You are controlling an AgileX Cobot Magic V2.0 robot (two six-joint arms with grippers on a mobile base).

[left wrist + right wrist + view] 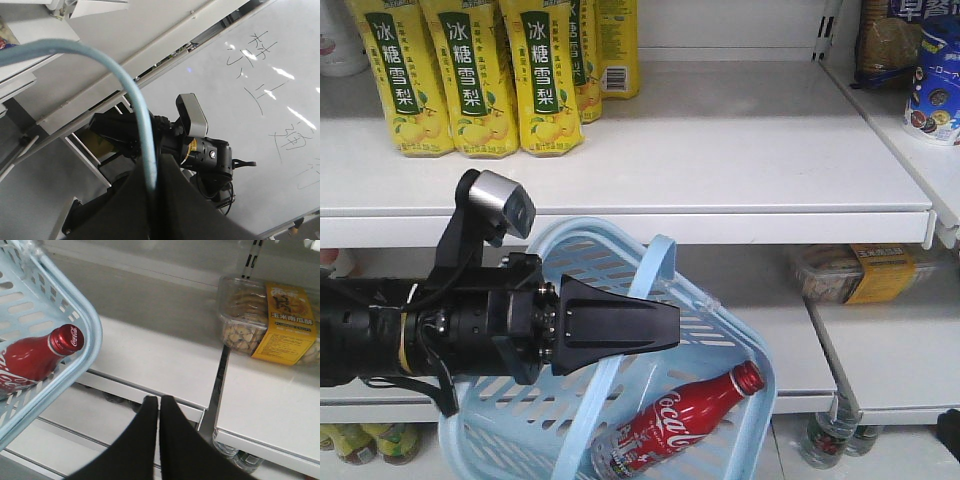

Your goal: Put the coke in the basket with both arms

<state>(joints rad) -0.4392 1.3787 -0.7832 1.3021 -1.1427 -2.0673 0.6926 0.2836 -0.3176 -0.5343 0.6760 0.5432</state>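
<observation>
Left gripper (pixel 665 325): reaching in from the left across your front view, its black fingers are clamped together on the light-blue handle (pixel 650 268) of the basket; the left wrist view shows that handle (pixel 142 135) pinched between them, so this arm carries the load.

Basket (pixel 752 350): one, pale blue slotted plastic, hanging tilted in front of the white shelves. Expect it to be light and a bit springy, and expect it to swing on its thin handle if you move sharply.

Coke (pixel 672 420): one red aluminium bottle, already lying on its side in the basket's lower corner, cap pointing up and right toward the rim; the right wrist view shows its neck (pixel 60 342) against the slotted wall. Judge it stiff, smooth and prone to roll; if you must retake it, grip the straight body below the shoulder, not the tapered neck.

Right gripper (pixel 159 412): empty, fingers pressed together, hanging just right of the basket above the lower shelf and apart from the bottle.

Shelves: four or five yellow pear-drink bottles (pixel 470 75) on the upper-left shelf, the back ones hidden; one clear snack box with a yellow label (pixel 267 322) at mid-right; one blue can and a brown-and-blue bag (pixel 935 95) at far right.
</observation>
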